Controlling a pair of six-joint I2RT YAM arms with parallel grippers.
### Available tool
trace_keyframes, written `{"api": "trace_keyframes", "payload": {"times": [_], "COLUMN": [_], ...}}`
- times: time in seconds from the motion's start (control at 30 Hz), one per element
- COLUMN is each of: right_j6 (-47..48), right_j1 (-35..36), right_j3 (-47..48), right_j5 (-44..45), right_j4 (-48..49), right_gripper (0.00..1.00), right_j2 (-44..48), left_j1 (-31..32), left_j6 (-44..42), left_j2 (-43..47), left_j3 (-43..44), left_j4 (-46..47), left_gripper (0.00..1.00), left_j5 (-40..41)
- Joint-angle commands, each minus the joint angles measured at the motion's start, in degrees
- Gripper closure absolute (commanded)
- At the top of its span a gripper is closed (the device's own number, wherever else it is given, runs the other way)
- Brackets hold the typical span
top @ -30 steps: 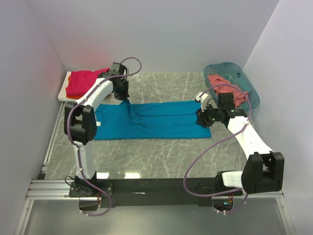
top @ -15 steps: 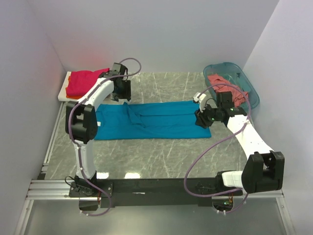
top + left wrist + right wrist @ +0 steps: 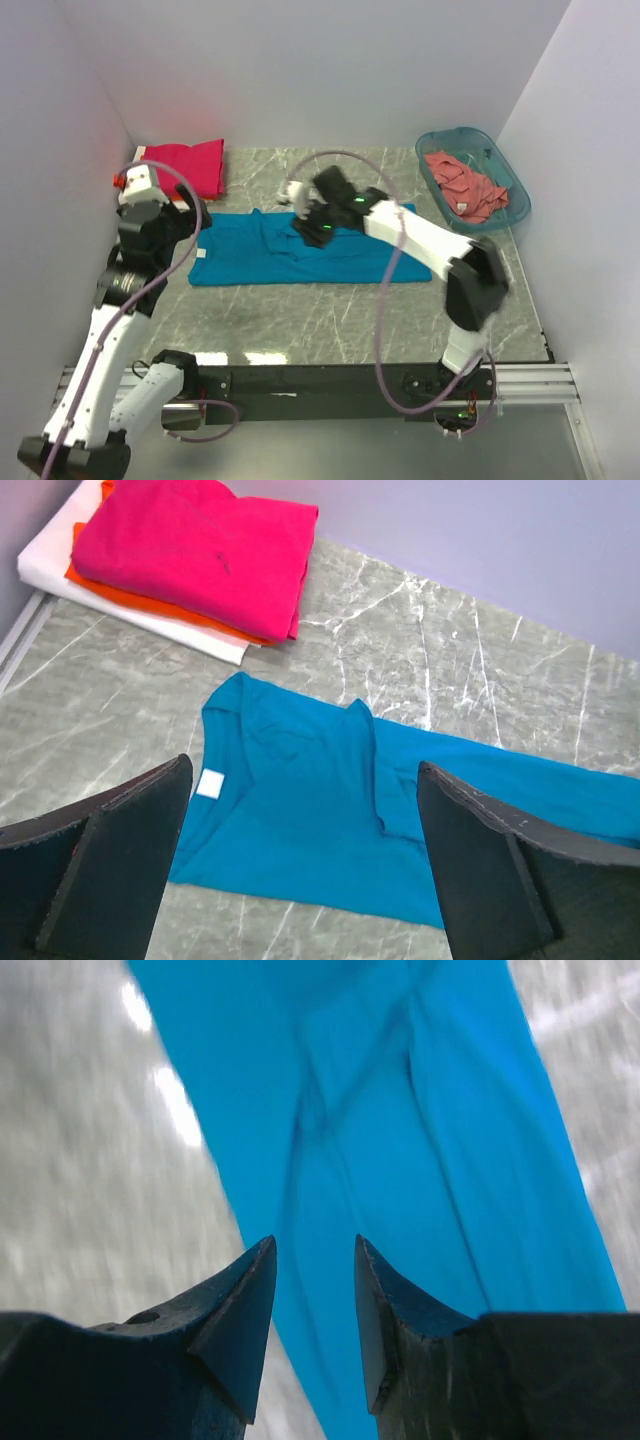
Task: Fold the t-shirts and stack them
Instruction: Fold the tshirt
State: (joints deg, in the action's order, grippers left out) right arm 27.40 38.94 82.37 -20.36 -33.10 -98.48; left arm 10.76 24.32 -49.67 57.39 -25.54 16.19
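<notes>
1. While the teal-blue t-shirt [image 3: 300, 255] lies mid-table, part-folded lengthways, the right gripper [image 3: 314, 1243] hangs over it, fingers slightly apart, pinching nothing; likely lining up a grab.
2. Left gripper [image 3: 305, 765] is spread wide and empty near the collar end.
3. Magenta-red t-shirt [image 3: 185, 165] sits folded far left, likely where the stack goes.

Bare table [image 3: 330, 320] before teal t-shirt [image 3: 240, 258] — open; right arm [image 3: 420, 235] spans centre, basket [image 3: 500, 150] far right

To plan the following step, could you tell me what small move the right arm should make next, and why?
Probably lower the right gripper onto the teal-blue t-shirt and pinch it: the jaws hang part open and empty above the long folded strip, which likely needs a crosswise fold.
</notes>
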Motion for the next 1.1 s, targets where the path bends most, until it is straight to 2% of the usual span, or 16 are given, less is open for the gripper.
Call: {"api": "trace_keyframes", "payload": {"times": [0.0, 0.03, 0.07, 0.2, 0.37, 1.07], "right_j6": [-12.0, -14.3, -15.1, -16.2, -16.3, -14.0], "right_j1": [5.3, 7.1, 7.8, 10.3, 11.9, 13.2], "right_j3": [11.4, 16.5, 18.6, 25.3, 35.7, 36.5], "right_j5": [10.7, 12.0, 14.0, 16.8, 17.1, 20.3], "right_j4": [1.5, 0.4, 0.1, 1.2, -1.9, -3.2], "right_gripper": [0.56, 0.56, 0.56, 0.56, 0.59, 0.59], "right_j2": [-10.0, -12.3, -16.4, -23.6, -31.6, -38.6], "left_j1": [0.0, 0.0, -0.1, -0.1, -0.2, -0.2], "left_j6": [0.5, 0.3, -0.1, -0.4, -1.0, -1.1], "left_j2": [4.1, 6.4, 7.4, 11.9, 15.0, 14.8], "left_j3": [-7.0, -7.6, -8.3, -13.4, -13.8, -13.9], "left_j4": [3.4, 2.9, 2.5, 3.1, 4.3, 3.9], "left_gripper": [0.01, 0.01, 0.01, 0.00, 0.01, 0.00], "left_j5": [2.0, 3.1, 3.6, 4.7, 6.1, 3.5]}}
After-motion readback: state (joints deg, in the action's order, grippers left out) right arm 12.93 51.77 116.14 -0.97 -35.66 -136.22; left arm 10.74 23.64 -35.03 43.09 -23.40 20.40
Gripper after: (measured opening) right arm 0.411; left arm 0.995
